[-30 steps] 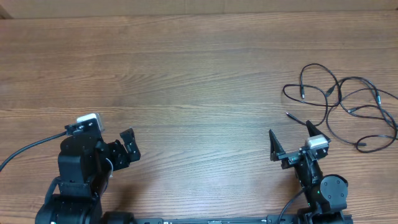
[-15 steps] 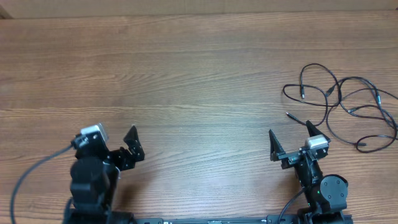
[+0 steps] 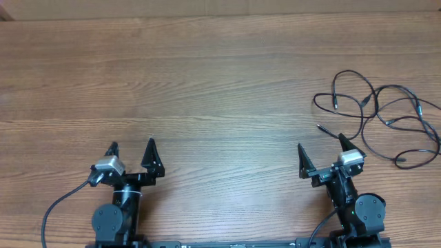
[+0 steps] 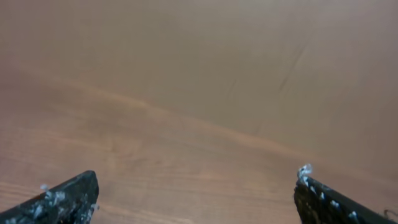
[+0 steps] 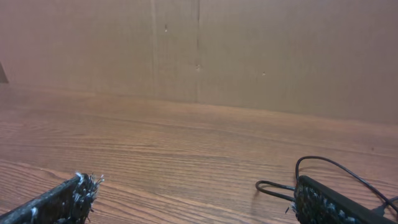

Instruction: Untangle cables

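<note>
A few thin black flexible cables [image 3: 388, 122] with small plug ends lie as loose, overlapping loops on the right side of the brown wood-grain table [image 3: 220, 83], close to its right edge. The strands cross one another in several places, and several plug ends point outward from the tangle. Nothing touches or holds them.

The right arm's black two-finger gripper [image 3: 321, 143] sits near the front edge of the table, just in front of and slightly left of the cables. Its jaws are spread wide apart with nothing between them. One plug end lies near the tip of its outer finger, apart from it. In the right wrist view, a dark fingertip [image 5: 59, 198] shows at each lower corner, and a curved loop of cable rests on the wood just beyond the right-hand one, with a plain tan cardboard wall [image 5: 249, 50] behind the table.

The left arm's black two-finger gripper [image 3: 131, 146] is near the front edge on the left side, well apart from the cables. Its jaws are likewise spread wide and empty; the left wrist view shows only blurred wood between its fingertips [image 4: 68, 198].
</note>
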`<state>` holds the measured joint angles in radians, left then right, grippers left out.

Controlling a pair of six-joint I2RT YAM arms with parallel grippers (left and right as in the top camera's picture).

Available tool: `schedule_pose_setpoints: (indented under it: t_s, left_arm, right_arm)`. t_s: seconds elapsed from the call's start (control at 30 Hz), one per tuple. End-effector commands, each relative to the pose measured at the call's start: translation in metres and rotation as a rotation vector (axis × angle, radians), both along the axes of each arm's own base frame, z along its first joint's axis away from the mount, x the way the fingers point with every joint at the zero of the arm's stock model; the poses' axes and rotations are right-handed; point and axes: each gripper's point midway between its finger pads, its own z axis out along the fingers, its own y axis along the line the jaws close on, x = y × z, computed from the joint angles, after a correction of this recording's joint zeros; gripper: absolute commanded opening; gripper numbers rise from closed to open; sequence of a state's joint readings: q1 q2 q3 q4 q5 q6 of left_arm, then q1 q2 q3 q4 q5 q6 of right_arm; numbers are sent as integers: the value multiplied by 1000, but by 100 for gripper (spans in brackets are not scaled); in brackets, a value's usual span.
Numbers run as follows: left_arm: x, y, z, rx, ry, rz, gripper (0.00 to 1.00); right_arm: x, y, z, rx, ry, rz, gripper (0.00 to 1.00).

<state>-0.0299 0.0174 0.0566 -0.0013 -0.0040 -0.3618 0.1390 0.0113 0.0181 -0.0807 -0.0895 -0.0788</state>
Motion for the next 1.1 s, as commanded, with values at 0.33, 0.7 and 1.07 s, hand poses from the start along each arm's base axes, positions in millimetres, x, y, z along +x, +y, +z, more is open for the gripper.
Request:
schedule_pose_setpoints:
  t_s: [0.33,0.7,1.07]
  left_arm:
    - [2,-13,-17,290,-3,-71,100]
    - [1,-16,-40,340,82,-100,100]
    - [1,-15,-39,311,84,-94,100]
  right_arm:
    - [0,2,-2,-1,-3,7,100]
    - [0,2,-2,-1,-2,7,100]
    - [0,2,-2,-1,-2,7,100]
